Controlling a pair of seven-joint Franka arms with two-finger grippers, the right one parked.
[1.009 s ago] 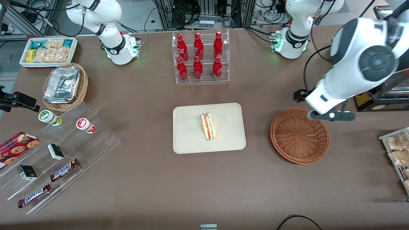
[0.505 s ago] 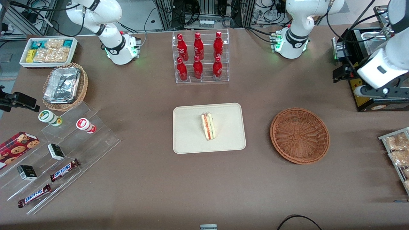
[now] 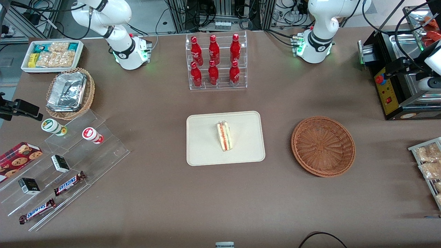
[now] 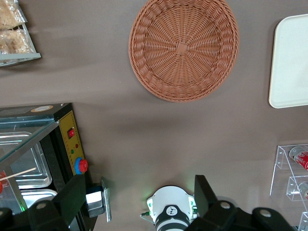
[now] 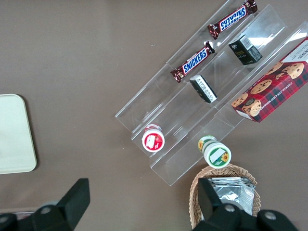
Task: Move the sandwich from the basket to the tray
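Observation:
The sandwich (image 3: 224, 136), a pale wedge with red and green layers, lies on the cream tray (image 3: 203, 151) in the middle of the table. The reddish-brown wicker basket (image 3: 323, 146) stands beside the tray toward the working arm's end, with nothing in it. My left gripper (image 3: 430, 83) hangs high at the working arm's end of the table, over the black machine, well apart from the basket. In the left wrist view the gripper (image 4: 139, 197) is open with nothing between its fingers (image 4: 72, 197), and the basket (image 4: 184, 48) and a tray edge (image 4: 291, 62) show below.
A black machine (image 3: 396, 93) with a red button stands under the gripper. A rack of snack packs (image 3: 429, 162) sits nearer the camera. A clear rack of red bottles (image 3: 215, 62) stands farther from the camera than the tray. An acrylic stand (image 3: 65, 165) and a foil-filled basket (image 3: 69, 93) lie toward the parked arm's end.
My left arm has swung away from above the basket's rim toward the working arm's end of the table, over the black machine. The sandwich, tray and basket have not moved.

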